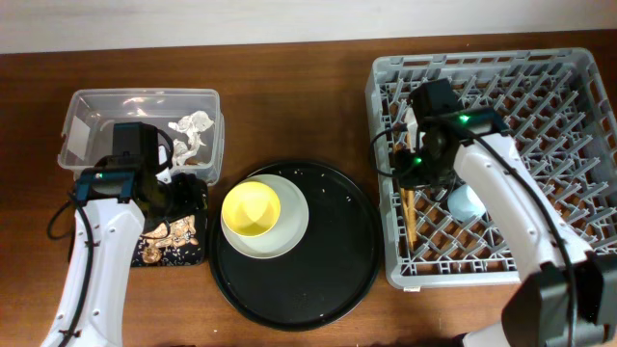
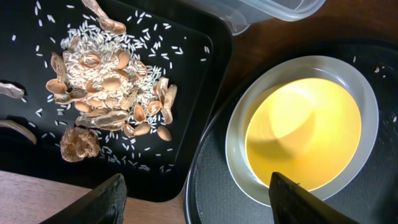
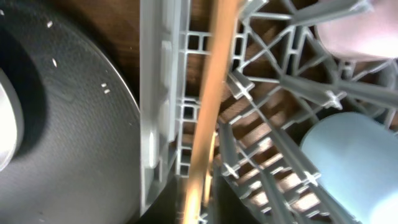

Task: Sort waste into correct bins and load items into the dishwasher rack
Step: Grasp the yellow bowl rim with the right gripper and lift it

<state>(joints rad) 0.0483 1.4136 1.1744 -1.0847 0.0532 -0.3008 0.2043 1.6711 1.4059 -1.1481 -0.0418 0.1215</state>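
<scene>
Wooden chopsticks (image 1: 409, 210) lie in the dishwasher rack (image 1: 578, 67) right of the round black tray (image 1: 337, 260), with the blue cup (image 1: 467, 202) and pink cup (image 3: 360, 28). Left of that tray, the tissue (image 1: 191, 125) sits in the clear tub (image 1: 87, 101) and scraps (image 2: 106, 81) in the black tray (image 2: 199, 87). Plate (image 1: 294, 226) and yellow bowl (image 1: 252, 208), on it, are yet to load. Left gripper (image 2: 198, 183) gapes wide, empty; right gripper (image 1: 416, 172) hangs over the chopsticks (its jaws' state I cannot tell).
</scene>
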